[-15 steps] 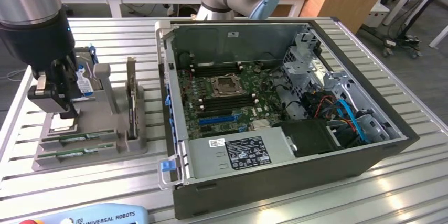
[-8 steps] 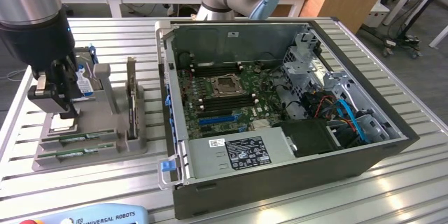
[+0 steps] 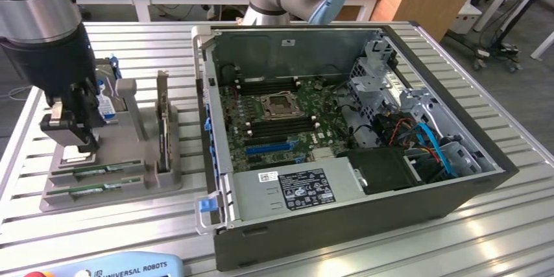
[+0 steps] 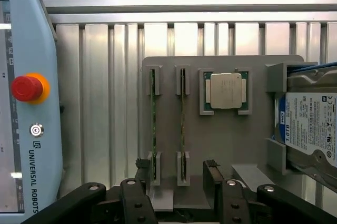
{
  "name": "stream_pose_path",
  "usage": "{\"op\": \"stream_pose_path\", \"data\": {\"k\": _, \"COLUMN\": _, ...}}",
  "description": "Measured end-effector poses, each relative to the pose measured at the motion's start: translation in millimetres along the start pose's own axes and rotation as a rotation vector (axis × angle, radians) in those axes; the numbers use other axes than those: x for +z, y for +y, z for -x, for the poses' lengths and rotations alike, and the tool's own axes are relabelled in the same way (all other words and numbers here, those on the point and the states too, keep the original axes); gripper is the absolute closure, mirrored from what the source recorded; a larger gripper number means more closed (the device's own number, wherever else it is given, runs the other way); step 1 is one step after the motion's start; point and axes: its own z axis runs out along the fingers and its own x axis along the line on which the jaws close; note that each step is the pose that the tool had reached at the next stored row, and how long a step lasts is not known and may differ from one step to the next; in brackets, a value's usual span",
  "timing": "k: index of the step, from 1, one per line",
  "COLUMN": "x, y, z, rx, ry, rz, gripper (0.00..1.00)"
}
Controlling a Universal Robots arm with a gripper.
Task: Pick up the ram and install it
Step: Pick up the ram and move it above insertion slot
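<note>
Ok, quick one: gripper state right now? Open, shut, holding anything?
Gripper: open, holding nothing; jaws spread above the ram sticks in the gray holder.

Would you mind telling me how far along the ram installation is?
Nothing looks done: one ram stick and its twin sit in the grey holder. In hand: the open claw hovers above them, gripping nothing. Left: lifting a stick and seating it in the motherboard inside the open computer case.
</note>
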Motion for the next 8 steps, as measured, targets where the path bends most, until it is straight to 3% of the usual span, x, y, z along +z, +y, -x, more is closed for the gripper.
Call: {"op": "stream_pose_path", "data": {"k": 8, "x": 13.6, "y": -0.4, "z": 0.6, "rx": 0.000, "ry": 0.0000, "rz": -0.0001, "gripper": 0.47}}
